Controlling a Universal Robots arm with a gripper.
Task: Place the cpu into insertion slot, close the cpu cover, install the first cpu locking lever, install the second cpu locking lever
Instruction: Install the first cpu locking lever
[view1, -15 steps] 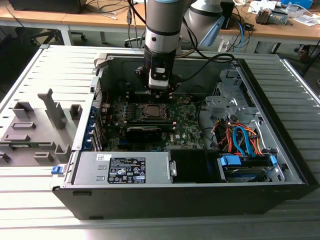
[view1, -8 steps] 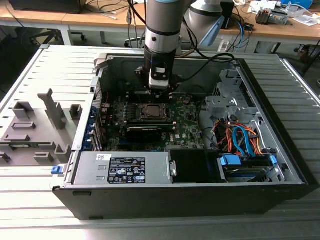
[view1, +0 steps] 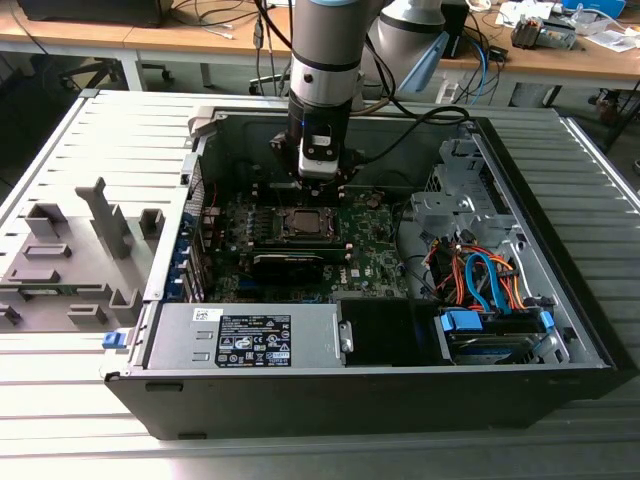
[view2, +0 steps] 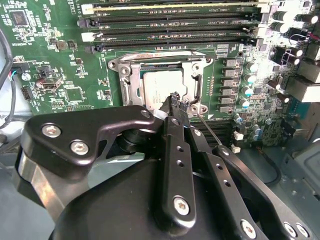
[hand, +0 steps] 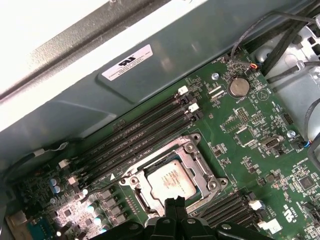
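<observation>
The cpu (view2: 159, 88) lies flat in its socket on the green motherboard, its silver-grey top showing through the window of the cpu cover (view2: 126, 75), which lies down around it. In the first wrist view the cpu (hand: 171, 183) and the cpu cover (hand: 194, 156) look the same. My gripper (view2: 176, 101) is shut with nothing seen between its fingers, its tips at the socket's edge just over the cover's rim. A thin metal locking lever (view2: 209, 131) runs out from the socket's corner right beside the fingers. In the exterior view the gripper (view1: 318, 183) hangs over the cpu (view1: 300, 222).
Black memory slots (view2: 170, 22) run along both sides of the socket. The open computer case (view1: 560, 330) walls the board in. A power supply (view1: 245, 338) sits at the front, and a drive cage with orange and blue cables (view1: 480, 280) at the exterior view's right. Grey fixtures (view1: 70, 250) stand outside.
</observation>
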